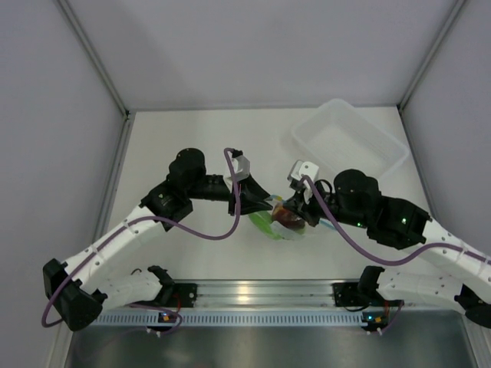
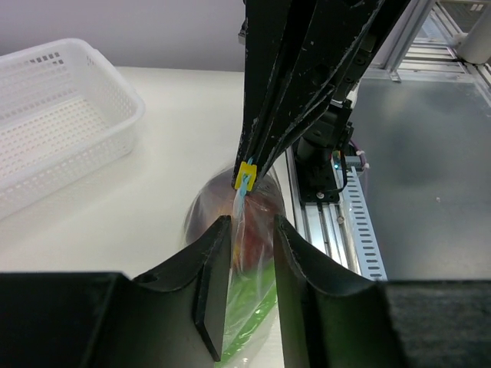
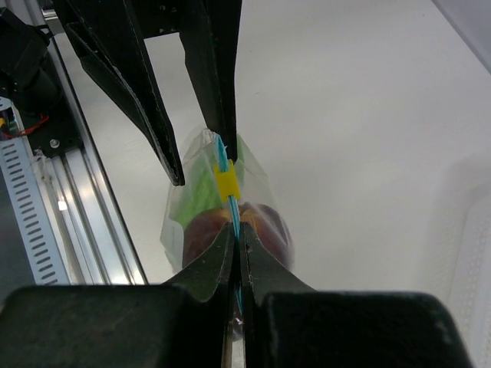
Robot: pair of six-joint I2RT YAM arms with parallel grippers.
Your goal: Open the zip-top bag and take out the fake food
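Note:
The zip-top bag (image 1: pixel 280 224) is held up off the table between both grippers. Its blue zipper strip carries a yellow slider (image 3: pixel 227 182). Inside I see a dark red-brown fruit (image 3: pixel 203 230) and a green one (image 3: pixel 201 184); I cannot pick out the yellow-green apple. My right gripper (image 3: pixel 238 234) is shut on the zipper strip just behind the slider. My left gripper (image 2: pixel 252 238) is open, and its fingers (image 2: pixel 215 276) straddle the bag's clear top edge (image 2: pixel 253 307). In the top view the left gripper (image 1: pixel 261 201) and the right gripper (image 1: pixel 301 212) face each other over the bag.
A white perforated tray (image 1: pixel 349 142) stands at the back right, also in the left wrist view (image 2: pixel 54 115). The aluminium mounting rail (image 1: pixel 253 295) runs along the near edge, just beside the bag. Grey walls enclose the table.

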